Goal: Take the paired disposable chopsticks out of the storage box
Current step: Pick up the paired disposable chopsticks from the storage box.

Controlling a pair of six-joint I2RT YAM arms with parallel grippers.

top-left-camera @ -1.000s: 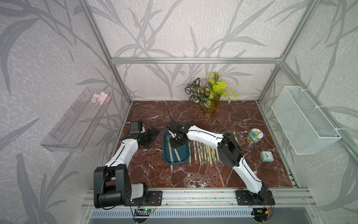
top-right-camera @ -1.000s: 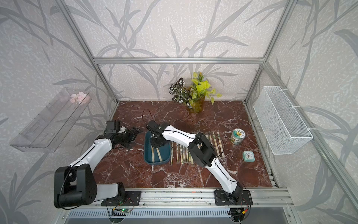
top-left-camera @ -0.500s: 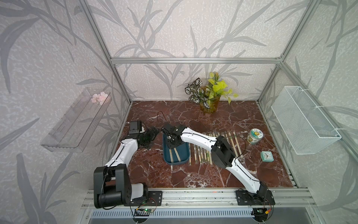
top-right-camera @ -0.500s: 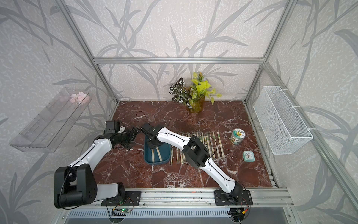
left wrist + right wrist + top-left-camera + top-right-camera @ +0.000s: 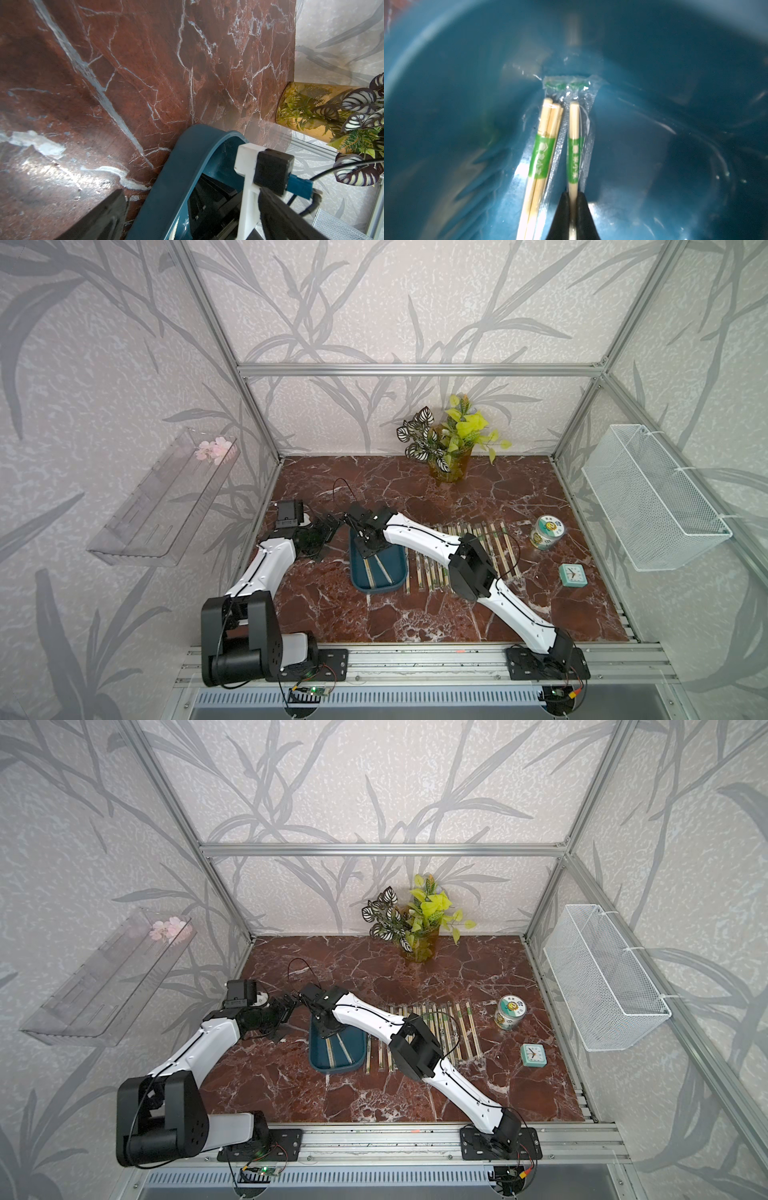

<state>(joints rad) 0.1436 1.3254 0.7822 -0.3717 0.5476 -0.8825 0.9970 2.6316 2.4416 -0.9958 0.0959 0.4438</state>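
Now, in a top view, the right gripper (image 5: 368,537) has moved to the far end of the storage box (image 5: 399,572), which holds two chopstick pairs (image 5: 380,568). The left gripper (image 5: 328,529) sits at the box's corner.

Left wrist view: its jaws are wide open.

Right wrist view: the jaws have just closed on one wrapped pair (image 5: 574,145), so lift-out can follow.

Right wrist: storage box (image 5: 446,52) rim blurred, paired disposable chopsticks (image 5: 543,158) cut off at bottom edge. Top view: right end effector (image 5: 366,547) hides their upper ends; left end effector (image 5: 330,526) jaws too small to read.
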